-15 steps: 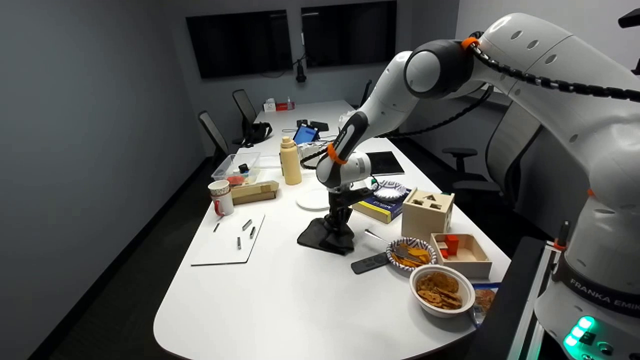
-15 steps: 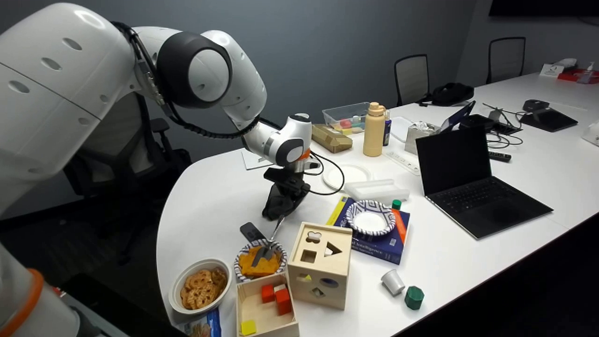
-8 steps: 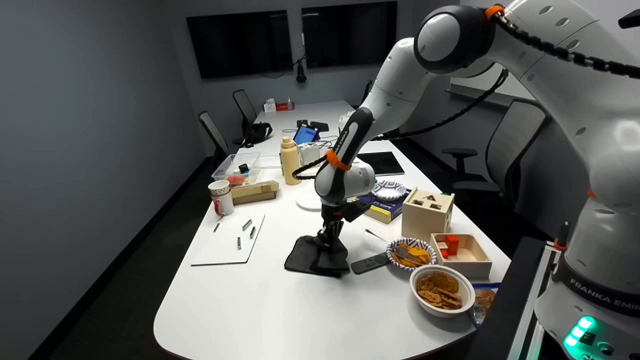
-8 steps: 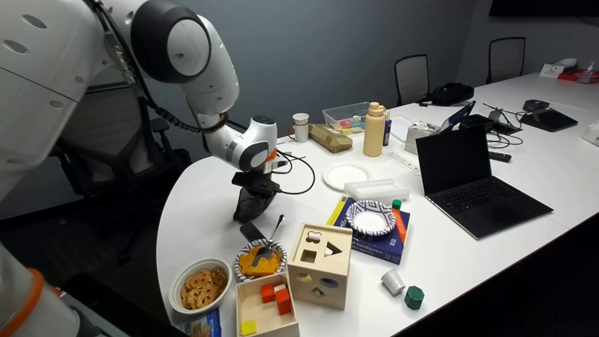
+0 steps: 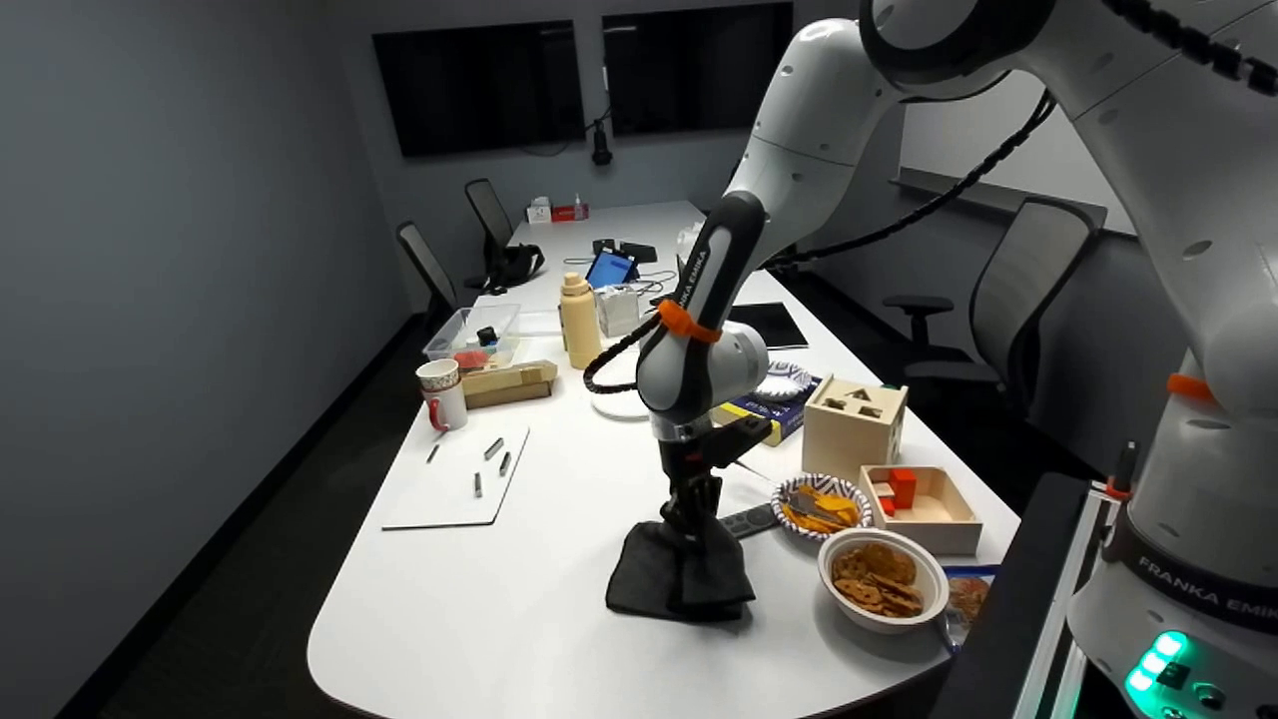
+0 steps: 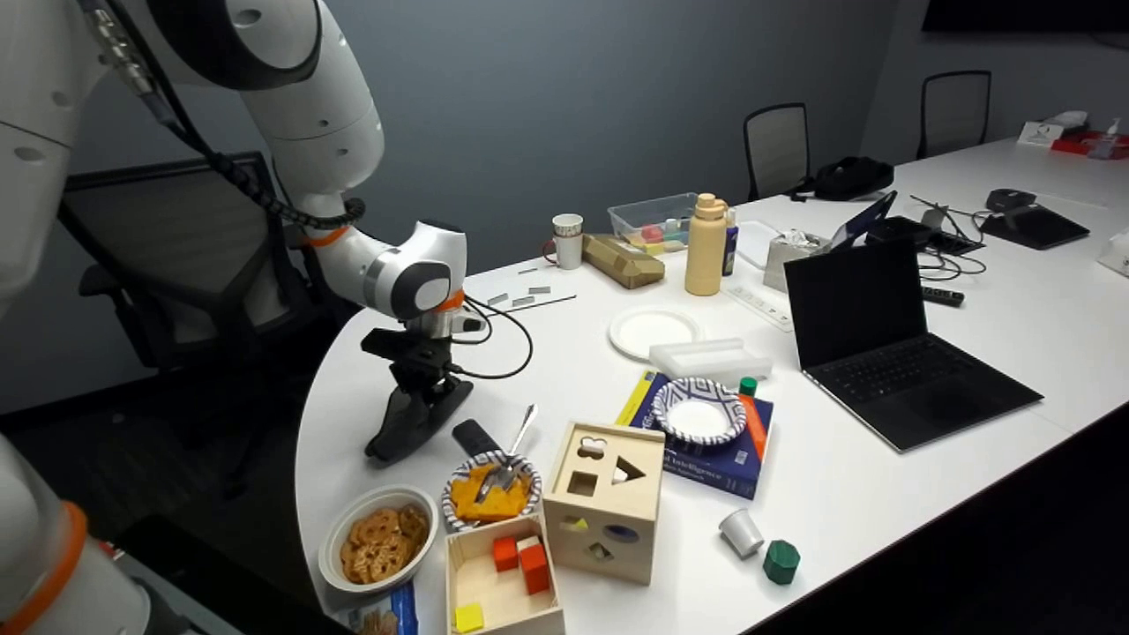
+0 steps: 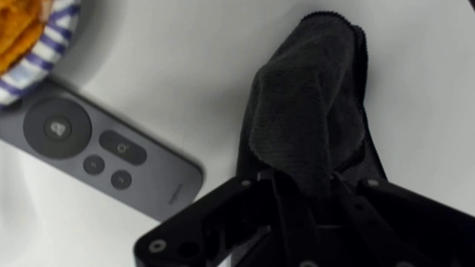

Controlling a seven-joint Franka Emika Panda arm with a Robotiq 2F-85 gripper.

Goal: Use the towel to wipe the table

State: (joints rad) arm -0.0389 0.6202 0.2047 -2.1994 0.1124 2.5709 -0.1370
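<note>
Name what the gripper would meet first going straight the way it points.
Pointing down, the gripper would likely meet the table first, through the towel it holds; any gap is unclear.

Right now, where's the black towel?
In the wrist view, the towel is just right of the gray remote, pinched in the end effector.

Laptop (image 6: 908, 363): open, right of the frame in an exterior view.
Remote (image 7: 111, 163): left half of the wrist view.
Bottle (image 5: 581, 330): upright, near centre in an exterior view.
</note>
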